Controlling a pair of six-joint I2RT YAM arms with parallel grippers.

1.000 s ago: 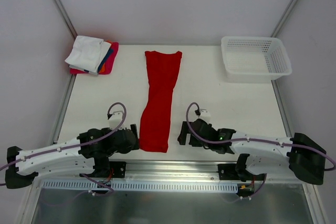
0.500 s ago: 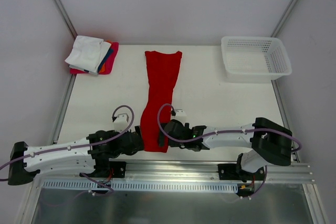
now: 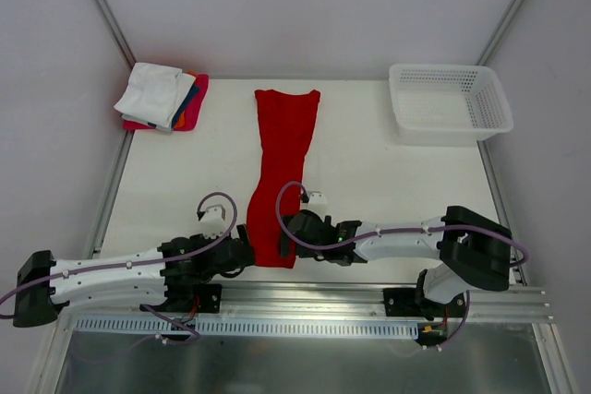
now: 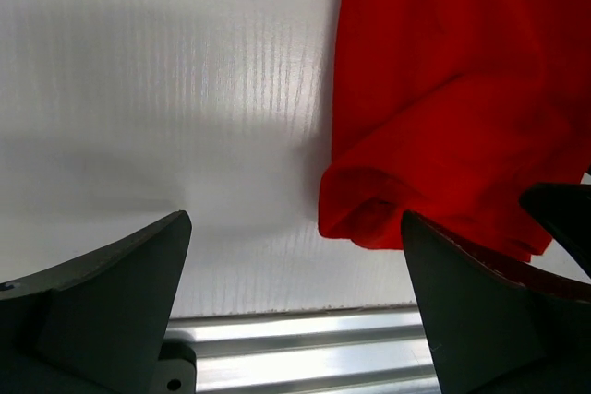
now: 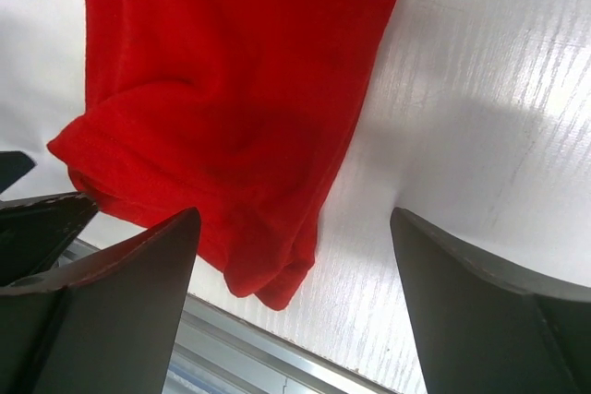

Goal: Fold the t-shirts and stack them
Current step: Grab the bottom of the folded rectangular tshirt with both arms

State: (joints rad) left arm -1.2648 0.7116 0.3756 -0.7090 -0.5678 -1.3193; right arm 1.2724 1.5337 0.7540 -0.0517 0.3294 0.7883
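A bright red t-shirt (image 3: 280, 173) lies folded into a long narrow strip down the middle of the white table (image 3: 388, 182). Its near end reaches the front edge. My left gripper (image 3: 243, 254) sits low at the strip's near left corner, open; in the left wrist view the red t-shirt (image 4: 452, 89) has its corner just inside the right finger (image 4: 489, 320). My right gripper (image 3: 288, 230) is at the near right corner, open, with the hem of the red t-shirt (image 5: 231, 71) lying between its wide-apart fingers (image 5: 102, 311), not pinched. A stack of folded t-shirts (image 3: 162, 97), white on top, sits back left.
A white mesh basket (image 3: 450, 101) stands at the back right corner. An aluminium rail (image 3: 305, 297) runs along the table's near edge, right below both grippers. Metal posts frame the table's left and right sides.
My right arm has swung left from the table's near right to the shirt's near right corner. The left gripper has edged closer to the near left corner. The shirt has not moved.
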